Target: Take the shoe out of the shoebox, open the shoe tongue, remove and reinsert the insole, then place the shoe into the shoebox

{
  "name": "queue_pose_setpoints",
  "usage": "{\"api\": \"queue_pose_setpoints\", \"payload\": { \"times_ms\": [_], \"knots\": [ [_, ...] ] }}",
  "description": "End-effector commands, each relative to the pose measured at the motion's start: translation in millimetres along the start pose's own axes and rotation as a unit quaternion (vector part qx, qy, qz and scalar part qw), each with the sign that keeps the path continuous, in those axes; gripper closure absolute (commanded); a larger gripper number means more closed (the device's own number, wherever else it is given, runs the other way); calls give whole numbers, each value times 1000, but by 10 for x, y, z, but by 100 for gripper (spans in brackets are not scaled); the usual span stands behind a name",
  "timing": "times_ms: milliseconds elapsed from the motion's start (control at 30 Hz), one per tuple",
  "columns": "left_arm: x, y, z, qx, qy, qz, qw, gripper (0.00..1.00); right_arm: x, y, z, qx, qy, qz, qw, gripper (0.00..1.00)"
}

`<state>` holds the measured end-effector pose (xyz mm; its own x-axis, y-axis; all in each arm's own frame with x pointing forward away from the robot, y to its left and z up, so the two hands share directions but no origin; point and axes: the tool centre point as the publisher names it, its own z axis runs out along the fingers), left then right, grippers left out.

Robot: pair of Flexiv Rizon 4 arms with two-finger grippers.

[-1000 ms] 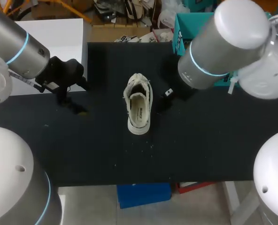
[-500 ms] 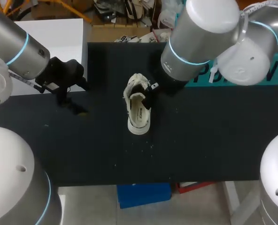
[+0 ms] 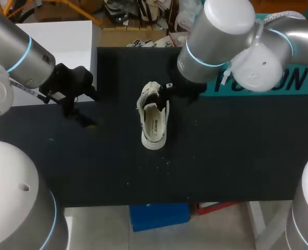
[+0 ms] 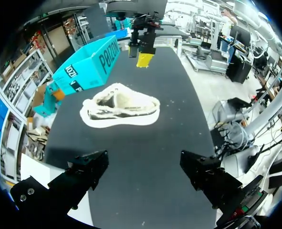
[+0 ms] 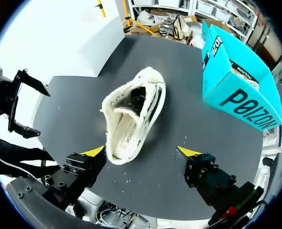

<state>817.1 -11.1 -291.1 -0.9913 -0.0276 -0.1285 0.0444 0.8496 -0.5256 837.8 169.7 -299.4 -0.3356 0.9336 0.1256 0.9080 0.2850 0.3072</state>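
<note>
One shoe (image 3: 154, 121) is sitting upright on its sole in the middle of the black table (image 3: 221, 156), toe pointing to 12 o'clock and heel to 6 in the head view. It is cream-white with a fuzzy collar, and the insole is showing inside the opening. A few pale specks (image 3: 167, 161) are lying on the table just off the heel, at about 5 o'clock.

The right arm is coming in from the right and reaching to about the middle. The right gripper (image 3: 168, 91) is hanging over the toe end, at roughly 1 o'clock from the shoe's centre. From its own wrist camera, the right gripper (image 5: 141, 151) is standing wide, yellow tips well apart, with nothing pinched. The shoe (image 5: 131, 114) is lying ahead of it, heel end nearest the fingers and apart from both.

The teal shoebox (image 3: 279, 83) is resting at 2 o'clock from the shoe, partly hidden behind the right arm and well apart from the shoe. In the right wrist view, the shoebox (image 5: 236, 81) is sitting to the right of the shoe.

Over at 9 o'clock, the left gripper (image 3: 84, 117) is hovering low above the table. Its wrist view shows the left gripper (image 4: 143, 167) spread wide and holding nothing. The shoe (image 4: 120, 106) is lying side-on ahead of it, the shoebox (image 4: 86, 64) is beyond, and the right gripper (image 4: 143, 47) is hanging above the far side of the shoe.
</note>
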Motion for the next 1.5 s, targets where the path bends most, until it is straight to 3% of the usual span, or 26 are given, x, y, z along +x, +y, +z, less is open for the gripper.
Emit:
{"api": "queue_pose_setpoints", "payload": {
  "times_ms": [33, 67, 100, 133, 233, 267, 533, 767, 1000, 1100, 1500],
  "knots": [
    [8, 8, 8, 1, -2, 1, 1000, 0, 38, 189, 311, 5, -2, 6, 1000, 23],
    [8, 8, 8, 1, -2, 1, 1000, 0, 34, 241, 355, 5, -2, 7, 1000, 38],
    [8, 8, 8, 1, -2, 1, 1000, 0, 23, 269, 392, 6, -3, 7, 1000, 44],
    [8, 8, 8, 1, -2, 1, 1000, 0, 8, 291, 429, 7, -2, 11, 1000, 39],
    [8, 8, 8, 1, -2, 1, 1000, 0, -38, 341, 534, 7, -1, 25, 1000, 47],
    [8, 8, 8, 1, -2, 1, 1000, 0, -51, 353, 570, 7, 0, 31, 1000, 43],
    [8, 8, 8, 1, -2, 1, 1000, 0, -108, 430, 768, 12, 2, 58, 998, 40],
    [8, 8, 8, 1, -2, 1, 1000, 0, -153, 475, 814, 18, -3, 63, 998, 47],
    [8, 8, 8, 1, -2, 1, 1000, 0, -194, 485, 923, 26, -6, 65, 998, 47],
    [8, 8, 8, 1, -2, 1, 1000, 0, -194, 485, 1007, 31, -5, 64, 997, 39],
    [8, 8, 8, 1, -2, 1, 1000, 0, -262, 431, 1234, 56, -19, 58, 997, 49]
  ]
}}
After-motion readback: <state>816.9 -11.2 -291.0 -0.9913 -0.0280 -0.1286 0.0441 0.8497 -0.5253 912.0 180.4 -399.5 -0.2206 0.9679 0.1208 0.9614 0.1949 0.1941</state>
